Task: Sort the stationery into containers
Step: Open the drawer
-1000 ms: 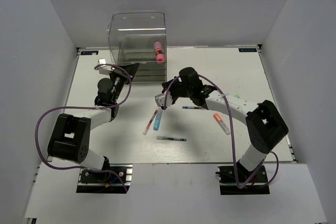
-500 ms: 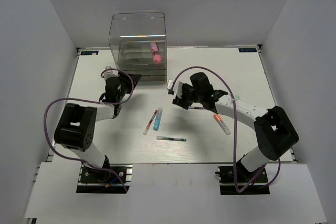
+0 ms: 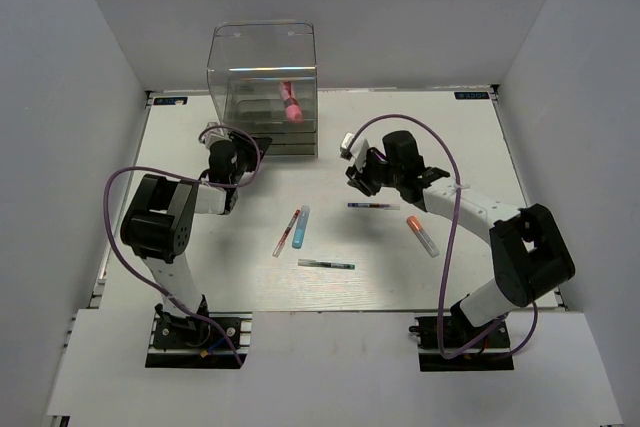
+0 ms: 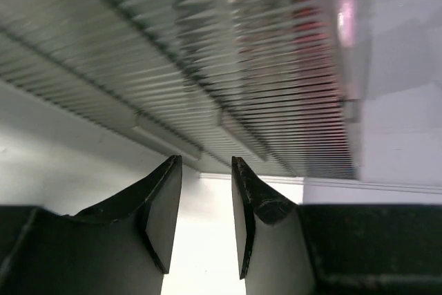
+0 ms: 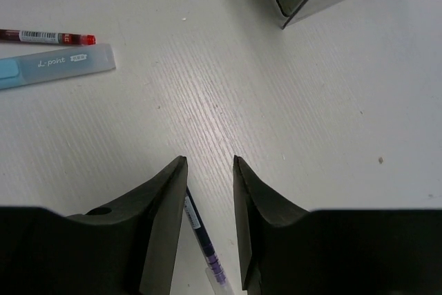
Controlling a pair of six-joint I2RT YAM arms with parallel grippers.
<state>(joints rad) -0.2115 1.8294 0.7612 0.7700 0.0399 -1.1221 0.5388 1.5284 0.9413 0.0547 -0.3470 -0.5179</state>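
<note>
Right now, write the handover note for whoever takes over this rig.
Left gripper: open, empty, facing the base drawers of the clear box.
Right gripper: open, empty, low over the dark pen.
Done: pink tube is inside the box.
Left to sort, all on the table: red pen, light-blue marker, teal pen, dark pen, orange-capped marker.

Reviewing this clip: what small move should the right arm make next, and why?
Probably ease the right gripper back and down onto the dark pen, then close. It is open and empty, and that pen lies on the table between its jaws, nearer the wrist than the tips. Only the pink tube is in the clear box so far.
</note>
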